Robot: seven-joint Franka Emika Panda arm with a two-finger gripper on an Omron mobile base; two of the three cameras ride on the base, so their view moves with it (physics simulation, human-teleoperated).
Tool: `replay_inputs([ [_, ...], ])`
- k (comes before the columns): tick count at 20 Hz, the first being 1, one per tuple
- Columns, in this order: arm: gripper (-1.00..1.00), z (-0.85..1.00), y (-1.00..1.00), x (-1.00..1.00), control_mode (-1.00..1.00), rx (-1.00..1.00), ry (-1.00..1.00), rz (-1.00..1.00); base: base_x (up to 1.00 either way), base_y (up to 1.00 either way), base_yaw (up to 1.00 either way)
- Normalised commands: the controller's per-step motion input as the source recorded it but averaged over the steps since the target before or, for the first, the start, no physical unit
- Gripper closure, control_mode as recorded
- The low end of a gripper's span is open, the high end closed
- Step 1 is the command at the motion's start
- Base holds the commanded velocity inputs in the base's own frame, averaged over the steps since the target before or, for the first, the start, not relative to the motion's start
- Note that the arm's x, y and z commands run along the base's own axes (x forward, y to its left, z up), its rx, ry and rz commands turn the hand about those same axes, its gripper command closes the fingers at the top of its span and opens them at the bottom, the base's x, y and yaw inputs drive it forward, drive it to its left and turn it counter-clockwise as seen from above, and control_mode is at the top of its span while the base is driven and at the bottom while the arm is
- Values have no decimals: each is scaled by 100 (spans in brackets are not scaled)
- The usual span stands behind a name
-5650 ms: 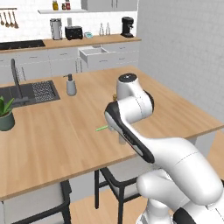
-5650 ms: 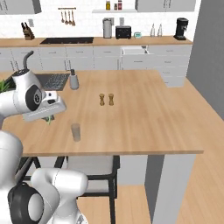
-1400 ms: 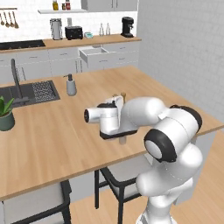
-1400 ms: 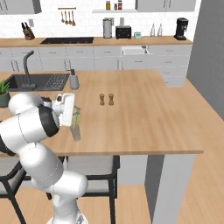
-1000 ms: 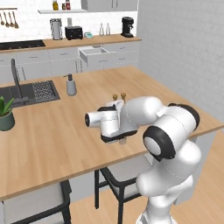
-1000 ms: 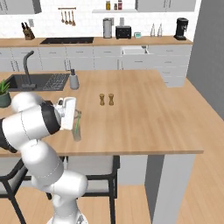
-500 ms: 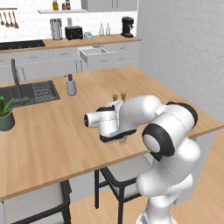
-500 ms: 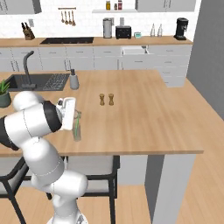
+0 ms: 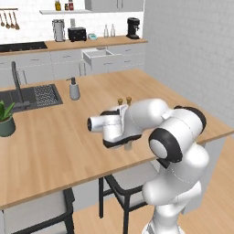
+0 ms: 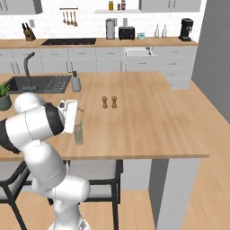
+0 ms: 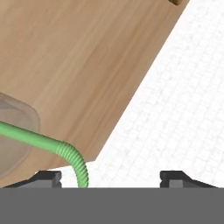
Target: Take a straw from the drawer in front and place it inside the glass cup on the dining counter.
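Observation:
The green straw (image 11: 70, 153) leans in the glass cup (image 11: 13, 131), and its bent top comes up beside my left fingertip (image 11: 49, 176). My gripper (image 11: 111, 177) is open, its tips spread wide, with nothing pinched between them. In the right base view the cup (image 10: 79, 137) stands near the front edge of the dining counter (image 10: 148, 121) with the straw (image 10: 80, 126) upright in it, and my gripper (image 10: 75, 117) hovers just above it. From the left base camera the cup (image 9: 128, 146) peeks out under my hand (image 9: 119, 135). The drawer (image 9: 98, 54) stands open at the far wall.
Two brown shakers (image 10: 109, 102) stand mid-counter behind the cup. A grey soap dispenser (image 10: 76, 82) sits beside the sink (image 10: 40, 84), and a potted plant (image 10: 4, 96) is at the far left. Dark chairs (image 10: 96, 177) are tucked under the counter's front edge.
My jaws have opened and let go of the straw, which now rests in the cup. The arm has hardly moved.

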Motion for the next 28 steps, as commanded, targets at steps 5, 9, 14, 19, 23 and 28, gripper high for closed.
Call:
replay_inputs([
  [5, -100, 0, 0, 0, -100, 19, 10, 0, 0, 0, 0],
  [9, -100, 7, 0, 0, -100, 29, 16, -3, 0, 0, 0],
  [14, -100, 27, 0, -4, -100, 30, 13, -5, 0, 0, 0],
  [19, -100, 58, -2, -55, -100, 36, 6, -8, 0, 0, 0],
  [23, -100, 61, -15, -88, -100, 44, 2, -11, 0, 0, 0],
  [28, -100, 38, -34, -92, -100, 38, 0, -11, 0, 0, 0],
])
